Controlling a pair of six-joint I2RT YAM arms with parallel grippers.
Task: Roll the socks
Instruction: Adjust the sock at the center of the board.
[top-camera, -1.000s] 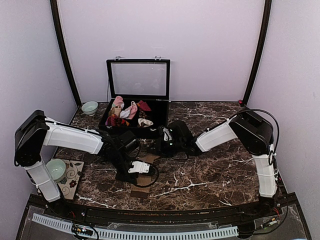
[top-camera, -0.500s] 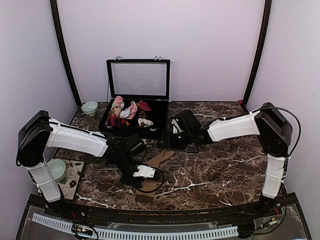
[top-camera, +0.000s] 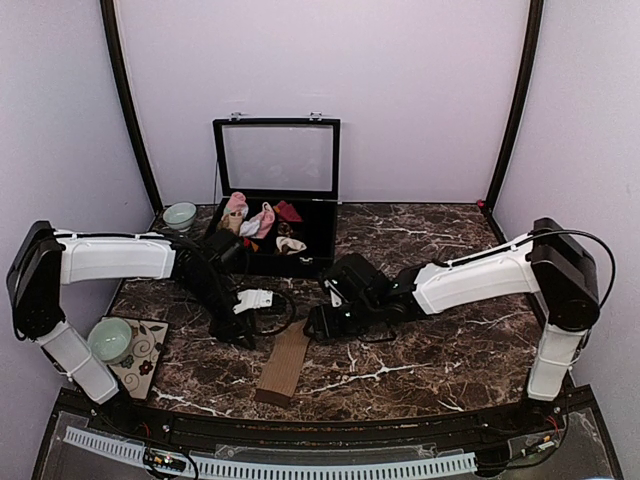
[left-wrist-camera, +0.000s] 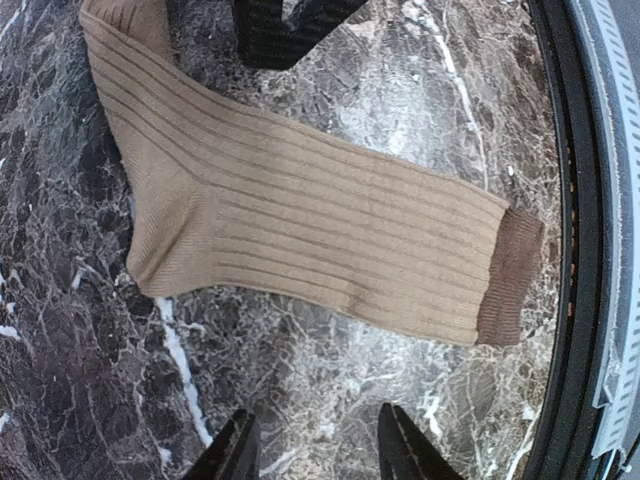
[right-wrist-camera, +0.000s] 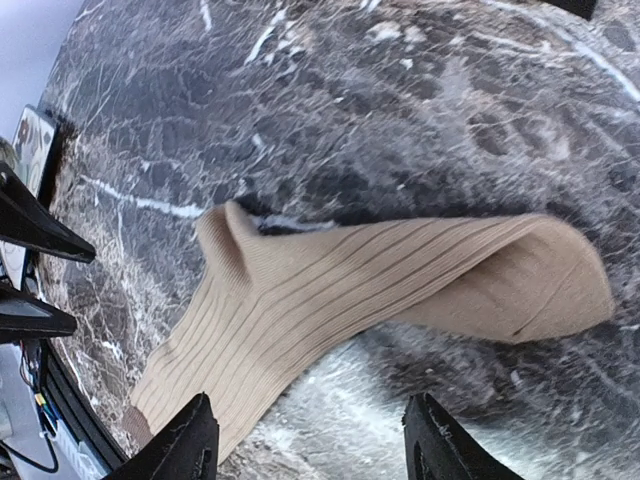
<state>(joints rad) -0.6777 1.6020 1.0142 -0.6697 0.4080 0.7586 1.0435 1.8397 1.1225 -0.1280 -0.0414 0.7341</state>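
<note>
On the marble table (top-camera: 440, 350), your tan sock (left-wrist-camera: 300, 230) lies stretched out, seemingly ready for rolling, left gripper (left-wrist-camera: 315, 452) and right gripper (right-wrist-camera: 310, 440) spread, empty.

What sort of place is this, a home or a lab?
Likely a robot test booth: bare lilac walls enclose a marble-patterned table, with a left arm and right arm mounted at its near edge.
</note>
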